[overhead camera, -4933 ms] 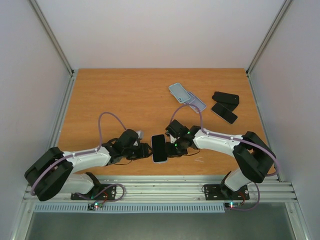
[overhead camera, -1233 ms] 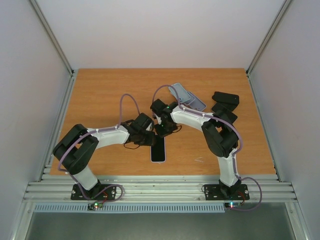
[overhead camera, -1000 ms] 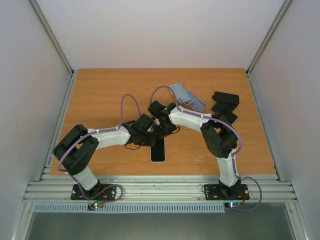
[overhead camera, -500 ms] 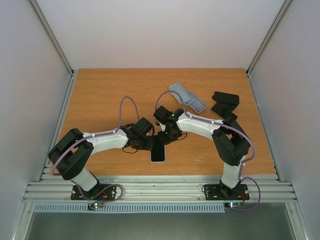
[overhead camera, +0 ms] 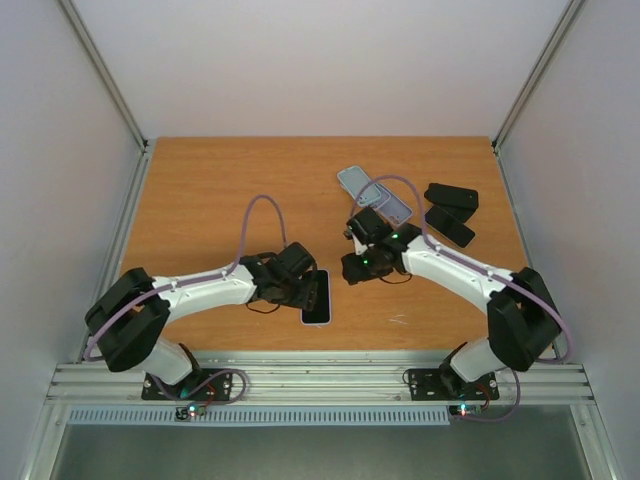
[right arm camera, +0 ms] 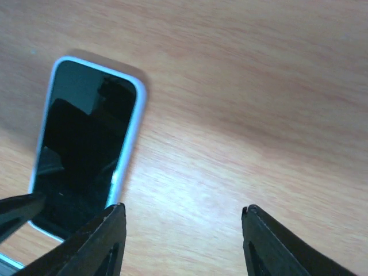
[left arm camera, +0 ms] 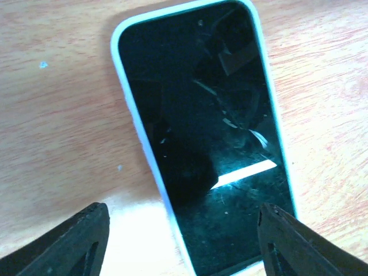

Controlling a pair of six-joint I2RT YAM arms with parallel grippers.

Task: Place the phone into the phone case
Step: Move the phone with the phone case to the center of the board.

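Note:
The phone (overhead camera: 317,297) lies flat on the wooden table, dark screen up, with a pale blue-white rim round its edge. It fills the left wrist view (left arm camera: 201,132) and shows at the left of the right wrist view (right arm camera: 86,149). My left gripper (overhead camera: 304,289) is open; its fingers straddle the phone's end without touching it (left arm camera: 181,230). My right gripper (overhead camera: 352,268) is open and empty over bare wood just right of the phone (right arm camera: 183,215). Its left fingertip (right arm camera: 109,230) is near the phone's edge.
Two pale blue cases (overhead camera: 358,183) (overhead camera: 393,207) lie overlapping at the back centre-right. Two black phone-shaped items (overhead camera: 451,196) (overhead camera: 448,226) lie at the back right. The right arm's cable loops over the pale cases.
The phone, earlier held between both grippers near the front edge, now lies on the table. The right gripper has drawn back to the right of it. The left gripper has shifted nearer.

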